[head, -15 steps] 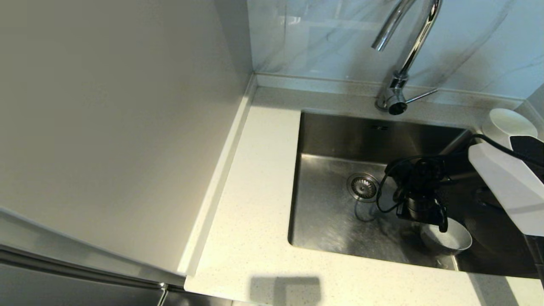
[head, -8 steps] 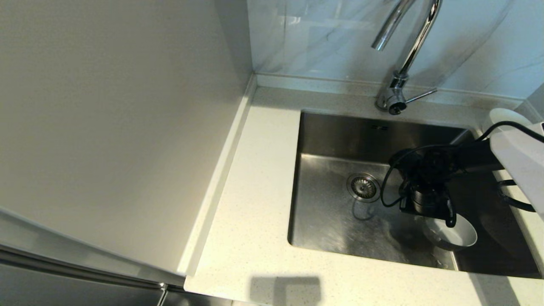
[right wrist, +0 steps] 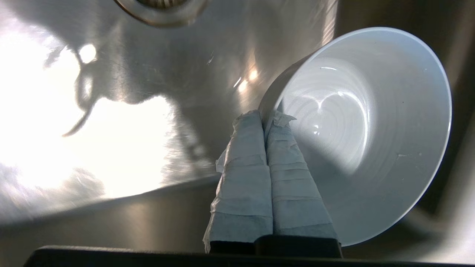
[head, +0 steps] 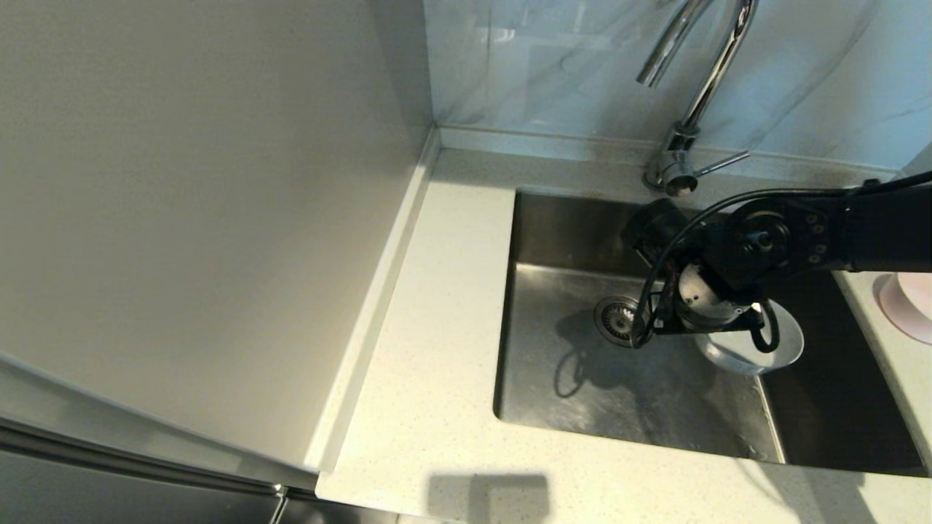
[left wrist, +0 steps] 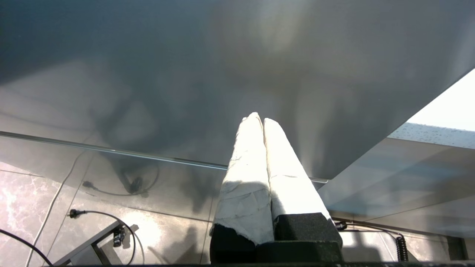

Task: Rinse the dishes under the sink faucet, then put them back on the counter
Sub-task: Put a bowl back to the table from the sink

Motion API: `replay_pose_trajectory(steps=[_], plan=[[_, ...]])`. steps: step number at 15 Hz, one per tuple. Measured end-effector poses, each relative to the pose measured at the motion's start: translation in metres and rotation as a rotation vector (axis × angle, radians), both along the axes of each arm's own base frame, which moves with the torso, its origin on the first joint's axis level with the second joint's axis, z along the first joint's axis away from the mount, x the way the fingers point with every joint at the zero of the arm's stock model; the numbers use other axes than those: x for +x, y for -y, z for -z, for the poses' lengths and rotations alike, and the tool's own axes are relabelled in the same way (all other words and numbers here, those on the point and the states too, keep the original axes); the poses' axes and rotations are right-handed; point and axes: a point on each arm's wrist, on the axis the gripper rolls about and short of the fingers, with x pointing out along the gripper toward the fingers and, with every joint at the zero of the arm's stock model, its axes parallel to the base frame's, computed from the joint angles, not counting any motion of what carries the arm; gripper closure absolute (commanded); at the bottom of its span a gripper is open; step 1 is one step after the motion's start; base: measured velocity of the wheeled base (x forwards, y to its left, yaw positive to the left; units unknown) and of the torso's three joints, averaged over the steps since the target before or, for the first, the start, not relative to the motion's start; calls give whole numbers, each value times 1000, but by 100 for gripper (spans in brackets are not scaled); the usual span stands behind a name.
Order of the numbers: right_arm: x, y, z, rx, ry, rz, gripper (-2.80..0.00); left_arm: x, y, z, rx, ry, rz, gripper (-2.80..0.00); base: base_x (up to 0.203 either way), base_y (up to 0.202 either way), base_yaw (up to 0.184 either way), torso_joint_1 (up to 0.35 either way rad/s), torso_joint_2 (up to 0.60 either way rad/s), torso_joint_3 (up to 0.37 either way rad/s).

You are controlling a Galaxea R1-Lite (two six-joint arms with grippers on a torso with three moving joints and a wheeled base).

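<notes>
Right gripper (right wrist: 265,118): jaws clamped on the white bowl (head: 779,348) rim above the sink (head: 568,378); the grip shows in the wrist view only. Pink bowl (head: 906,306) on bench (head: 444,306). Left gripper (left wrist: 262,120): jaws together, parked.

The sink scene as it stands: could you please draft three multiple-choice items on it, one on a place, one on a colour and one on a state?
1. Where is the white bowl?
A. on the counter
B. above the sink, in the right gripper's grip
C. under the left gripper

2. What colour is the bowl on the counter at the right edge of the head view?
A. pale pink
B. blue
C. black

3. How do the right gripper's fingers stand?
A. wide open
B. shut on the bowl's rim
C. out of view

Answers: 1 B, the right gripper holds it over the sink; 2 A, the pink bowl shows there; 3 B, the taped fingers pinch the rim.
</notes>
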Motion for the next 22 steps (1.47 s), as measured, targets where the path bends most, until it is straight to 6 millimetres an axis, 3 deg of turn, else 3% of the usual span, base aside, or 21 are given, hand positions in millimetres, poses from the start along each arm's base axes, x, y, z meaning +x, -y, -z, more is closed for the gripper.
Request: replay_pose_trajectory(steps=[3, 5, 10, 13, 18, 22], plan=[[-29, 11, -36, -164, 37, -47, 0, 0, 0, 0, 0, 0, 0, 0, 0, 0, 0, 0, 0, 0], [-47, 34, -46, -205, 40, -5, 0, 0, 0, 0, 0, 0, 0, 0, 0, 0, 0, 0, 0, 0], [-79, 120, -43, -213, 3, 256, 0, 0, 0, 0, 0, 0, 0, 0, 0, 0, 0, 0, 0, 0], [-97, 153, -38, -170, -24, 358, 0, 0, 0, 0, 0, 0, 0, 0, 0, 0, 0, 0, 0, 0], [-98, 184, -15, -71, -24, 431, 0, 0, 0, 0, 0, 0, 0, 0, 0, 0, 0, 0, 0, 0], [-79, 204, -1, -32, -5, 454, 0, 0, 0, 0, 0, 0, 0, 0, 0, 0, 0, 0, 0, 0]])
